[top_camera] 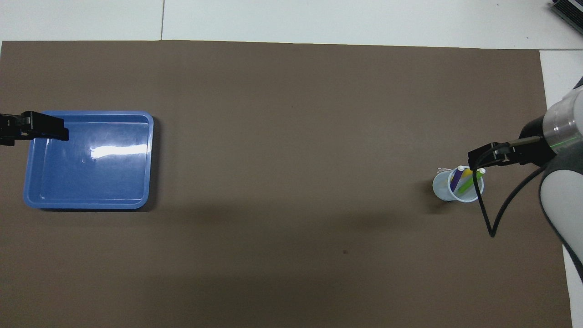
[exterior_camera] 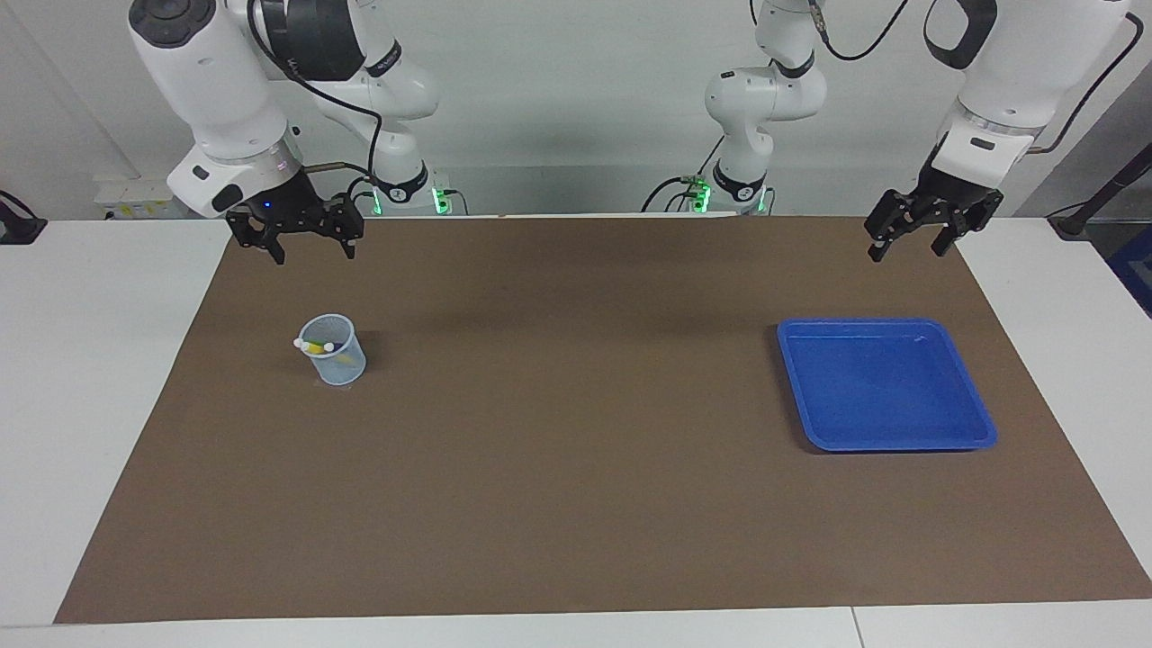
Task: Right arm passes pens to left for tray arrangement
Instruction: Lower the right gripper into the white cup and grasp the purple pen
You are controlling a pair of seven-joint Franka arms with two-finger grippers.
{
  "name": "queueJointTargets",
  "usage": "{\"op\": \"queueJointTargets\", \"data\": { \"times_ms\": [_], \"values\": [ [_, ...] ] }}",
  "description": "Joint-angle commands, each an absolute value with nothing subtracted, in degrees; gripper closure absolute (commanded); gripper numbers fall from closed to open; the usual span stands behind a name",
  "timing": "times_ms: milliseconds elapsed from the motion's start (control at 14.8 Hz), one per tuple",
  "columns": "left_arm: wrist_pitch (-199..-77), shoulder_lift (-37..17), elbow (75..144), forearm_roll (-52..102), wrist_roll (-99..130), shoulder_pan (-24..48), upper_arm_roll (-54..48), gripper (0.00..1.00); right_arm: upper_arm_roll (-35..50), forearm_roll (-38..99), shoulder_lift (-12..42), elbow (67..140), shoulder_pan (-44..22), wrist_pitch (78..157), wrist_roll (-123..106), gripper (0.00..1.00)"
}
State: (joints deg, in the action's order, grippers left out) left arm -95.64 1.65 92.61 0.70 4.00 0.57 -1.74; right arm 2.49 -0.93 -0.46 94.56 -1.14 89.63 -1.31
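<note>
Brown mat [exterior_camera: 576, 468] on white table [exterior_camera: 90, 405] | tray [exterior_camera: 886, 432] empty | left tool [exterior_camera: 911, 236], right tool [exterior_camera: 309, 243] spread, raised

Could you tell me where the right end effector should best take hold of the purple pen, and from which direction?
Probably by its pale upper end, coming from above. The purple pen stands tilted in the light-blue cup with the other pens, so only its top clears the rim. The right end effector hangs open.
</note>
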Motion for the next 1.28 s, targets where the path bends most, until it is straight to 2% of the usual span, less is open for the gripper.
{"op": "queueJointTargets", "data": {
  "times_ms": [0,943,1212],
  "values": [
    [-94.66,1.05,91.14,0.18,4.66,1.05,-1.49,0.00,2.72,0.35,-0.79,94.48,-0.88,88.59,-0.09,0.00],
    [-95.54,1.76,92.90,0.18,5.10,0.70,-1.41,0.00,0.35,0.26,-0.97,94.75,-0.88,88.15,-4.47,0.00],
    [-95.54,1.85,93.08,0.18,5.01,0.88,-1.41,0.00,0.44,0.44,-3.68,100.70,-0.79,92.97,-10.44,0.00]
  ]
}}
